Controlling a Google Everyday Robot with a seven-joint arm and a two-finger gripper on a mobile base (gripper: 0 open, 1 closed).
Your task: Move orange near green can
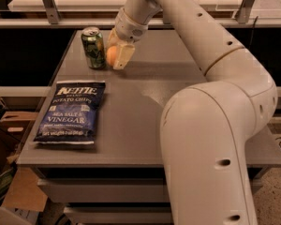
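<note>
Just to the right of the green can (93, 47), my fingers (125, 55) are closed on the orange (111, 55). One pale pad shows on the side away from the can, and the other is hidden behind the fruit. My gripper (116, 61) hangs low over the grey table (145, 121), its tips close to the surface. I cannot tell whether the orange rests on the top yet. The fruit sits just beside the can, and I cannot say whether they touch. I judge the carrying to be all but done, with only the letting go left.

The risk lies in that closeness. If I spread my fingers wide, the can-side one could knock the can and tip it, since it looks tall and light. If I release above the surface, the round orange could roll off toward the table edge behind the can. The blue chip bag (72, 111) lies well in front of the can, out of the way.
</note>
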